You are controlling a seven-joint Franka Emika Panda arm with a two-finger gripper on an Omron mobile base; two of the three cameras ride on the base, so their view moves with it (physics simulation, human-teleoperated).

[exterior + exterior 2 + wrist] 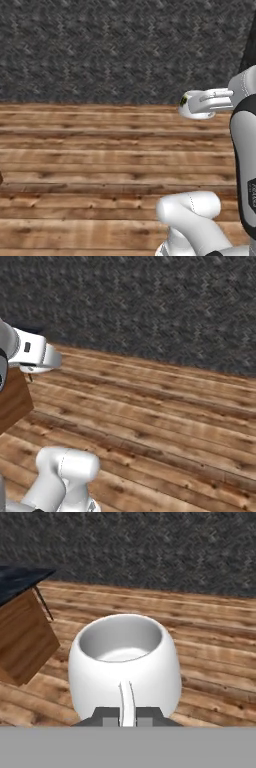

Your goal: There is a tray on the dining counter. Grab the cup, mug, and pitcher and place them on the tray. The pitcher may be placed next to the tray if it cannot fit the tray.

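The mug sat right before my lens, its handle pinched between my gripper's nearly closed jaws, above wooden floor.

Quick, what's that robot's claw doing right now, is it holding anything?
Gripper: shut on the mug, its fingers pinching the handle.

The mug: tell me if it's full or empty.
Empty: the hand view looks into the mug, held at the hand, and shows a bare inside.

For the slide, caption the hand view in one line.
White mug held at its handle between the gripper fingertips, above wooden plank floor, counter corner at left.
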